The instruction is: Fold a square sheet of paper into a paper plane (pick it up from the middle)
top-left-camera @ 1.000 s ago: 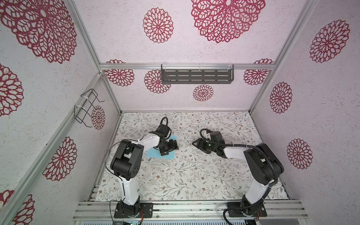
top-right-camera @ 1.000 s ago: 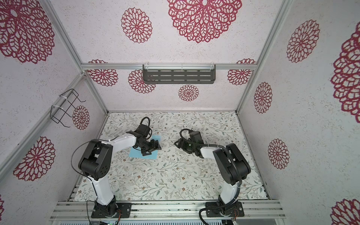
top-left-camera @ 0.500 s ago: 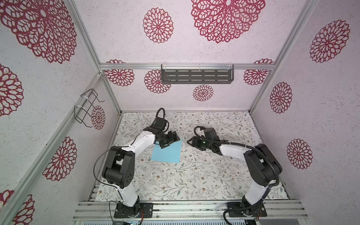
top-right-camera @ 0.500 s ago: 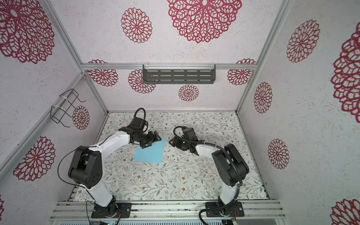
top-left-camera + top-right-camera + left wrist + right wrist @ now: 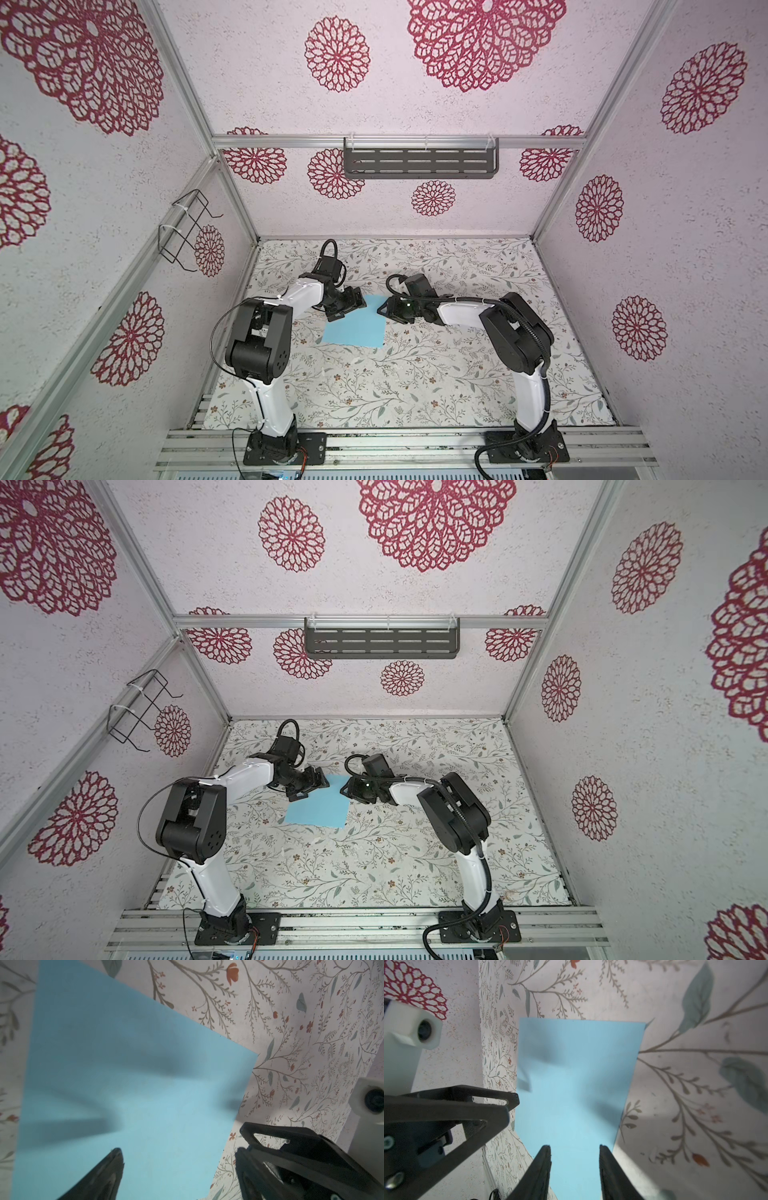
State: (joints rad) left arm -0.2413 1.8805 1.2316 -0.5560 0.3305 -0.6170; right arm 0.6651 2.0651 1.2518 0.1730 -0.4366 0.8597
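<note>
**Top views.** In both top views a floral-print surface (image 5: 415,374) (image 5: 374,854) floors a booth of pale walls (image 5: 685,257) printed with red rosettes. A grey slotted shelf (image 5: 419,162) hangs on the back wall and a wire rack (image 5: 187,228) on the left wall. A metal rail (image 5: 415,442) runs along the front edge. The blue sheet (image 5: 355,330) (image 5: 318,810) lies flat, left of centre. The left tool (image 5: 351,311) is over its far left corner and the right tool (image 5: 384,309) is at its far right corner.

**Left wrist.** The left tool (image 5: 178,1150) has its jaws wide apart and holds nothing. One finger (image 5: 108,1172) is over the sheet (image 5: 135,1064), the other past its edge.

**Right wrist.** The right tool (image 5: 573,1147) has its jaws narrowly apart over the sheet (image 5: 575,1064) and grips nothing. Contact cannot be told.
</note>
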